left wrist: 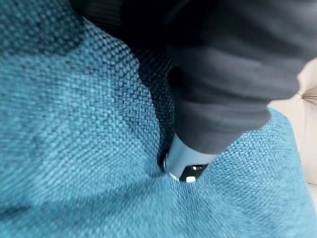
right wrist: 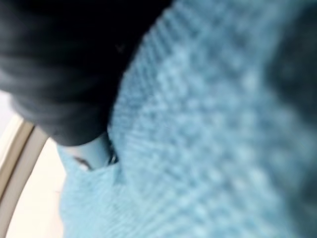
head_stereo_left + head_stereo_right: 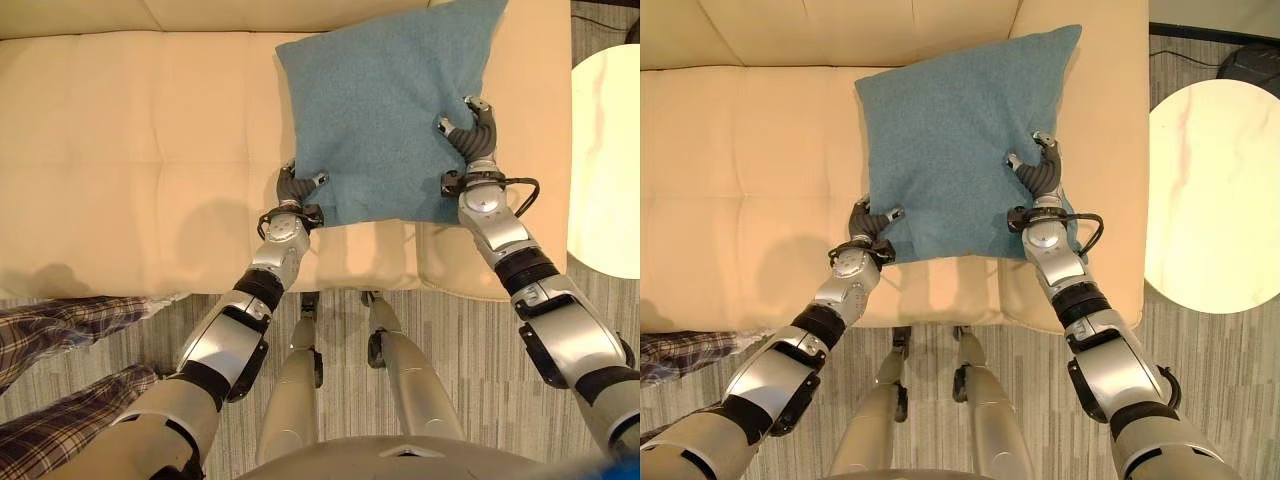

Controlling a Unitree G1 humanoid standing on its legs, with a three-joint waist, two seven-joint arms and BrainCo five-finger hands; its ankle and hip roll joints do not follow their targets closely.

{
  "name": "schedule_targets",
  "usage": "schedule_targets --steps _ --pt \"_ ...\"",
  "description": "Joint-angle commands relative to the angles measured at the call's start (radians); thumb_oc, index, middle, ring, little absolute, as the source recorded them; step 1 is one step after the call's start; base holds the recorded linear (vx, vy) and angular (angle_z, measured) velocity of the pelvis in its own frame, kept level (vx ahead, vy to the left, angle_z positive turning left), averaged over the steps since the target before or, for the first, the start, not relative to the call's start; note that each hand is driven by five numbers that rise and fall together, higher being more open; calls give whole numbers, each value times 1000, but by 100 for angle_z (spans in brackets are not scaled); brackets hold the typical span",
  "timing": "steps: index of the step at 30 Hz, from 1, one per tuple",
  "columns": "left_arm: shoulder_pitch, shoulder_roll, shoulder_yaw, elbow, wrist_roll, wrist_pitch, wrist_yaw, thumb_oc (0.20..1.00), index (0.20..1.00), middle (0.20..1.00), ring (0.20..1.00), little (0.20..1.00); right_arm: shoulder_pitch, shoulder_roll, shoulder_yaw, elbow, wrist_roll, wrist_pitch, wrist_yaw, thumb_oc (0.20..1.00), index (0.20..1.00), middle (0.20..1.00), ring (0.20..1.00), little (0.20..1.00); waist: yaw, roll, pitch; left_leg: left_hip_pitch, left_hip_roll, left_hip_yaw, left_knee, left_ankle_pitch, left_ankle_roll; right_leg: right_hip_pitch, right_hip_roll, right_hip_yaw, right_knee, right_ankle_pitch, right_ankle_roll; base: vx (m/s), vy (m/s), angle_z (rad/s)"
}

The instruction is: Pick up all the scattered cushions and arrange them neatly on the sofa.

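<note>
Blue cushion (image 3: 955,140) is held tilted above sofa seat (image 3: 740,170) at its right end, left hand (image 3: 872,222) pinching the near-left corner, right hand (image 3: 1040,170) clamped on the near-right edge; best to square it against the backrest (image 3: 840,30) before release.

I see a blue-green cushion (image 3: 385,110) with a fine woven dot pattern on its cloth, right under my fingers. The sofa (image 3: 130,150) around it is pale cream and plain, with thin stitched lines. My left hand (image 3: 297,186) and right hand (image 3: 476,128) have dark grey ribbed fingers (image 3: 1042,140) with silver tips. Past my right fingers is a round table (image 3: 1215,190), white with faint cream marbling. The floor (image 3: 450,330) is grey with thin stripes. A person's trousers (image 3: 60,330) are checked in dark red, blue and white.
</note>
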Motion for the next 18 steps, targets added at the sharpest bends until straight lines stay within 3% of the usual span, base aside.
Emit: schedule_targets --steps 1,6,13,15,18 --pt "0 -46 9 -133 15 -87 -45 200 200 200 200 200 83 90 15 -43 1 -42 62 200 200 200 200 200 -6 -7 -43 28 13 3 1 17 -109 38 -81 -13 41 -76 169 20 -47 -3" --pt "163 -62 36 -279 42 -92 -57 200 200 200 200 200 245 101 -48 -158 -23 -60 89 200 200 200 200 200 -2 -3 -52 108 9 2 1 -2 -102 135 -79 -22 33 -91 165 37 -45 1" --pt "476 -27 59 -513 104 -66 -132 200 200 200 200 200 548 85 -139 -360 -66 -90 165 200 200 200 200 200 18 17 -30 271 17 -22 22 -33 -84 362 -83 -65 42 -170 139 41 -81 35" --pt "542 -11 60 -563 109 -58 -155 200 200 200 200 200 599 79 -140 -403 -75 -96 185 200 200 200 200 200 21 13 -10 268 3 -39 132 -78 -69 428 -88 -77 46 -193 124 -43 -49 46" --pt "586 -10 68 -580 94 -60 -172 200 200 200 200 200 638 73 -143 -427 -74 -98 204 200 200 200 200 200 32 9 5 244 0 -31 236 -90 -74 484 -96 -95 52 -216 109 -2 13 39"
